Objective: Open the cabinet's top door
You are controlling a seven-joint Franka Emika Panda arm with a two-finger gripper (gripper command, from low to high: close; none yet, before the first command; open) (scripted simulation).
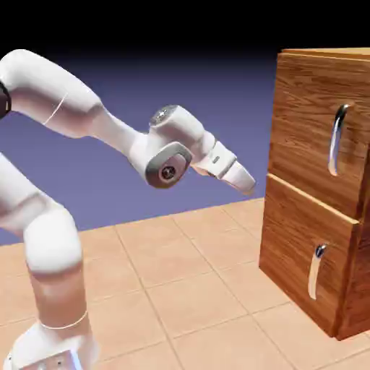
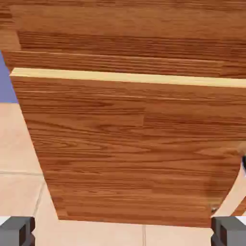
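"What writing can be read?"

"None that I can make out: the white arm point(image 1: 54, 90) has a small dark marking near its wrist, too small to read, and round grey joint caps point(image 1: 168, 172) whose marks are also unclear."

"And the gripper point(image 2: 123, 231)?"

"Open. In the hand view its two grey fingertips point(image 2: 229, 231) stand wide apart at the bottom corners, with tan floor tiles point(image 2: 115, 231) seen between them. In the exterior view it slants down towards the exterior view's right, near the cabinet point(image 1: 354, 289) but apart from it."

"Where is the top door?"

"The top door point(image 1: 307, 108) is the upper wood-grain panel of the cabinet, on the exterior view's right. It carries a curved, upright chrome handle point(image 1: 335, 141). Beneath is the lower panel point(image 1: 296, 238), with a shorter curved handle point(image 1: 316, 273). In the hand view, the lower panel's pale top edge point(image 2: 129, 77) crosses the picture, and that shorter handle slants behind the fingertip at bottom right."
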